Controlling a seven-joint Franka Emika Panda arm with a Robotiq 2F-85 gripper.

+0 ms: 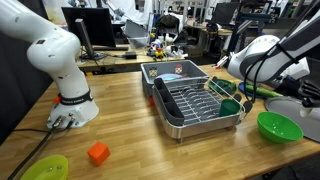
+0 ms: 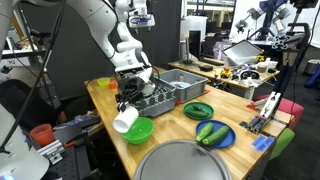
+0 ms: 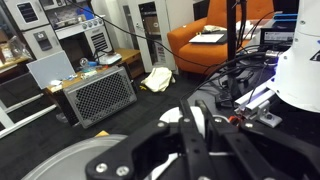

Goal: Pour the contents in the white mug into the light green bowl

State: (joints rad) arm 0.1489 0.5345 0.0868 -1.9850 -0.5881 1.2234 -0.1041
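Claw (image 2: pixel 127 112): clenched on the white mug (image 2: pixel 125 121), which it holds clear of the tabletop (image 1: pixel 130 130).
White mug: tipped steeply off upright, just beside the green bowl (image 2: pixel 139 130) on the side toward the tabletop's long edge. Whether it touches the rim cannot be told.
Green bowl: upright on the tabletop at the end opposite the arm's base (image 1: pixel 72 105), close to the corner and the long edge. It shows in both exterior views.
Contents: too small to make out, so it cannot be told whether they lie in the mug or in the bowl.
Dish rack (image 1: pixel 190 100): on the middle of the tabletop, between the arm's base and the green bowl.
Dark green cup (image 1: pixel 230 105): at the rack's corner nearest the green bowl. Whether it is inside or just outside cannot be told.
Yellow-green dish (image 1: pixel 45 168): at the corner near the arm's base, against the long edge.
Orange block (image 1: pixel 97 153): near that dish, well apart from the rack.
Green plate (image 2: pixel 198 110): beside the rack, toward the opposite long edge.
Blue plate (image 2: pixel 228 138): beyond the green plate, close to the end corner, with green items lying on it.
Wrist view: dark claw parts fill the foreground with the room beyond. The bowl does not show.
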